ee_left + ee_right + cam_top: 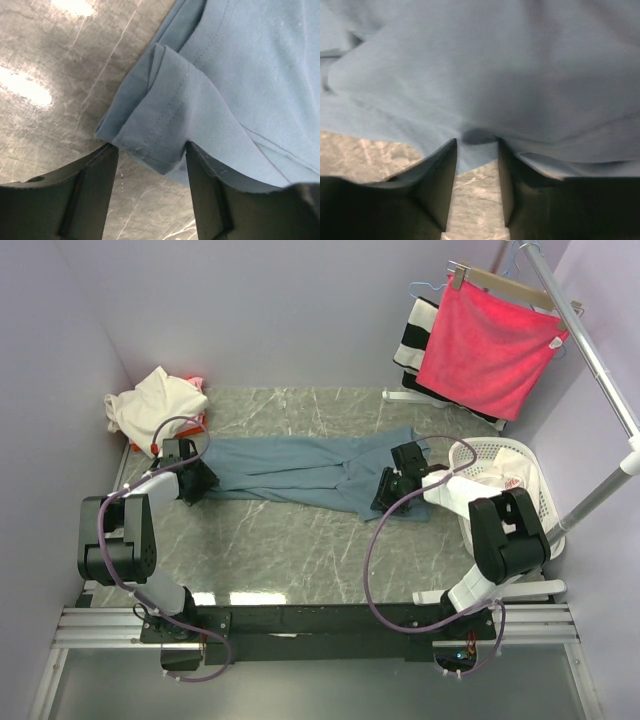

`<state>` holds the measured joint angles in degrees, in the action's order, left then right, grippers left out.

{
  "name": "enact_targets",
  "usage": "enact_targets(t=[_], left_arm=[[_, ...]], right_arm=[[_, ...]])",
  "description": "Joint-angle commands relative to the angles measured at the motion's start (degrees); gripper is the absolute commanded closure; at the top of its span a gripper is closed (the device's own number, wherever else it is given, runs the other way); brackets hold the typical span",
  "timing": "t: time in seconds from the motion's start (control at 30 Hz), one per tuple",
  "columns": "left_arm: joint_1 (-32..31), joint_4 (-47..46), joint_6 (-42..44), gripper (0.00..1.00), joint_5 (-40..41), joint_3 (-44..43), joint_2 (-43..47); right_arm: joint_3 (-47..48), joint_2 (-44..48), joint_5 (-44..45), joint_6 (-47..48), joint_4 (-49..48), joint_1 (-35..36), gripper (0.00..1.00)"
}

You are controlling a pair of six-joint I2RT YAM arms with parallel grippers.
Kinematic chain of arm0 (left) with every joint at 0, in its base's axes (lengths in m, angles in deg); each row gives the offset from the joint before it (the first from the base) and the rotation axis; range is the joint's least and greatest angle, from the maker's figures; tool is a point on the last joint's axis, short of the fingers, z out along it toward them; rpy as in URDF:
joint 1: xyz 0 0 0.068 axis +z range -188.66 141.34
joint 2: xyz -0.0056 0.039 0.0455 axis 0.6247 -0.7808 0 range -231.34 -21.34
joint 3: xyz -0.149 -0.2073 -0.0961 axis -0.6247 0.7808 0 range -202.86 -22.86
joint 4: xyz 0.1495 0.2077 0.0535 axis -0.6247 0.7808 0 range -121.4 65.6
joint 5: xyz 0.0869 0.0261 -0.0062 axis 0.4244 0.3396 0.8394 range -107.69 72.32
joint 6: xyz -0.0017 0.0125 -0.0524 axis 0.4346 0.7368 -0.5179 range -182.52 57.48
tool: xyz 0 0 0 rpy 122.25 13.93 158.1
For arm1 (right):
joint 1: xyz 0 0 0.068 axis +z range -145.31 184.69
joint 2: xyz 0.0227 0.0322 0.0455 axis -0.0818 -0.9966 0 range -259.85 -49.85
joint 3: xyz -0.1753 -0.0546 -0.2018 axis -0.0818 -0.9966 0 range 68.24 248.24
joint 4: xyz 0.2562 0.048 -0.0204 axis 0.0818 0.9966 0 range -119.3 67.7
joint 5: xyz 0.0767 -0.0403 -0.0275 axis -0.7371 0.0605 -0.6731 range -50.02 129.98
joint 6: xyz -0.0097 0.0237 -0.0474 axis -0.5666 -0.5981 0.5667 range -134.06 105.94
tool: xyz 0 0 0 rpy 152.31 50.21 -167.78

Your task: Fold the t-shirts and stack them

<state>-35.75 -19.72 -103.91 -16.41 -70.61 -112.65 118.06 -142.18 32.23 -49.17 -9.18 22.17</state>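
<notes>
At the upper left of the top view a cream t-shirt lies heaped in the corner of the bench, probably waiting to be folded. Just right of it, the left tool stands half open astride the rolled hem corner of the blue-grey trousers, which are spread across mid-frame; nothing is pinched. At the cloth's right end the right tool is narrower, with a pucker of fabric between its tips; I cannot tell whether it truly grips. Taking opposite ends suggests a lift to straighten or fold. Far right, a white basket holds another shirt.
</notes>
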Motion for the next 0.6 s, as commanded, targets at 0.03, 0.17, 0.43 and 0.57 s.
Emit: enact_targets(t=[0.03,0.17,0.43,0.57], left_arm=[[-0.3,0.0,0.0,0.34,-0.8,-0.1,-0.7],[-0.3,0.3,0.0,0.33,-0.7,-0.5,-0.5],[-0.3,0.2,0.1,0.33,-0.8,-0.4,-0.5],[-0.3,0.3,0.2,0.33,-0.8,-0.4,-0.2]], right_arm=[[0.3,2.6,0.1,0.5,-0.2,0.5,0.45],[-0.7,4.6,0.5,-0.2,1.2,1.0,0.38],[-1.1,2.7,2.4,-1.1,1.2,1.9,0.39],[-1.0,0.9,2.6,-0.7,-1.2,2.0,0.46]])
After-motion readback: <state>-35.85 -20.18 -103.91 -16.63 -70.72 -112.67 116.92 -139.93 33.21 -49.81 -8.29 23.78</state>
